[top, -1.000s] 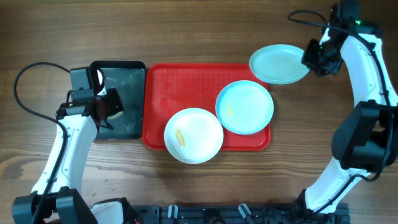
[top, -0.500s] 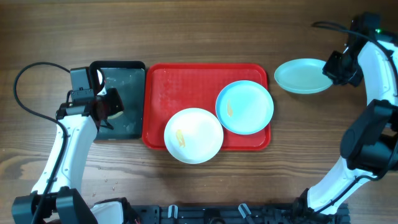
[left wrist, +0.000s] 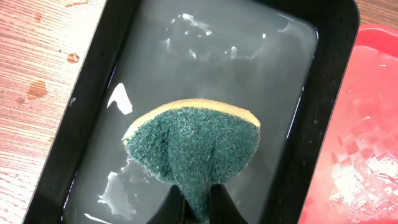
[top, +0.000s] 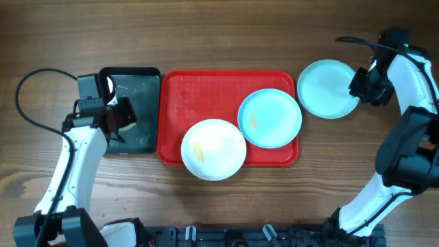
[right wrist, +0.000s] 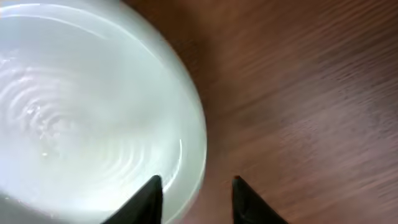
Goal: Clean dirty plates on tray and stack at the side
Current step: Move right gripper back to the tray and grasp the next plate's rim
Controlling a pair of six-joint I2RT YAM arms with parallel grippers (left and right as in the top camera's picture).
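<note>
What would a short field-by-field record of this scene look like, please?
red tray: holds two plates
white plate: overhangs tray's near rim, yellowish smear
turquoise plate: on tray's right part, yellowish smear
third plate: turquoise, on table right of tray, no smear visible
left end effector: shut on green sponge above black tray
right end effector: open, straddling third plate's rim

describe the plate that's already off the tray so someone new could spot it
Find the big red tray. Just off its top right corner in the overhead view, on the wooden table, sits a pale turquoise plate. Unlike the white plate and the second turquoise plate, both on the tray with yellow smears, it looks clean.
</note>
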